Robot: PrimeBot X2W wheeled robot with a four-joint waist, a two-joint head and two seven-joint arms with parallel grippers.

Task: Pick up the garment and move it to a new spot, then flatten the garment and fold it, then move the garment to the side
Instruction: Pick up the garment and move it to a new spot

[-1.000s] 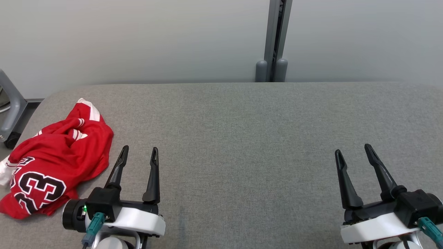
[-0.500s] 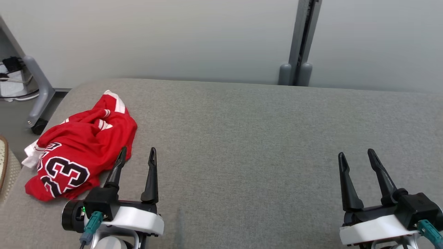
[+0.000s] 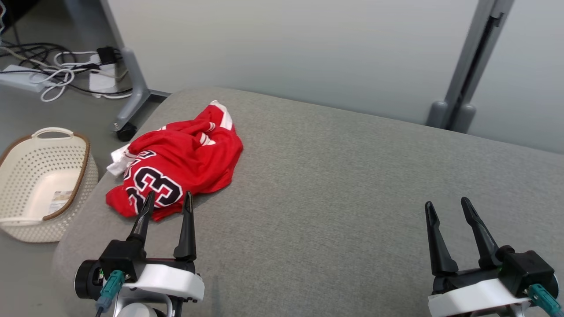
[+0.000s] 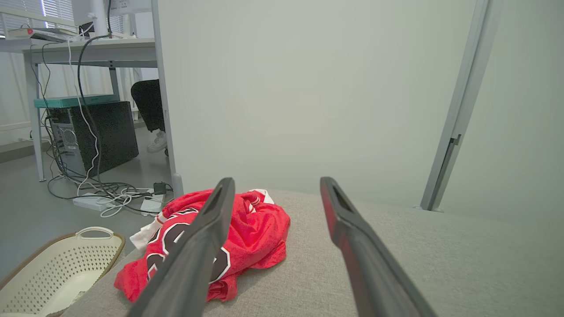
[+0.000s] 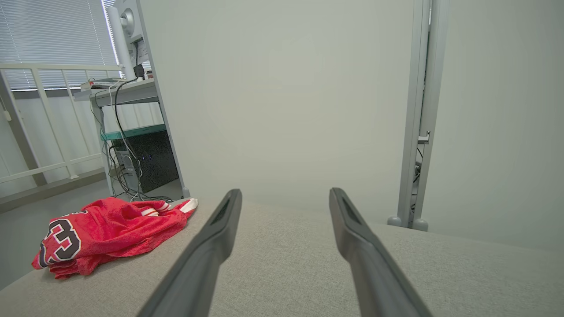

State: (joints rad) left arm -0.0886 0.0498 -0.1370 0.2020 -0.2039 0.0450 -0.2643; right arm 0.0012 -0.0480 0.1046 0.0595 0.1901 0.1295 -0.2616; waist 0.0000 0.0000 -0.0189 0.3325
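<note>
Crumpled red garment (image 3: 176,169), numbered 23, heaped at far left corner of grey padded table (image 3: 335,176), left gripper (image 3: 169,194) spread wide at its near edge, right gripper (image 3: 446,202) spread too, well apart, white basket (image 3: 86,152) on floor beside

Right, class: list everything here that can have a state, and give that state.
shirt, crumpled in a heap, unfolded, at the far left corner of the padded table.
left tool, open, holding nothing.
right tool, open, holding nothing.
basket, upright on the floor, no clothes inside.
</note>
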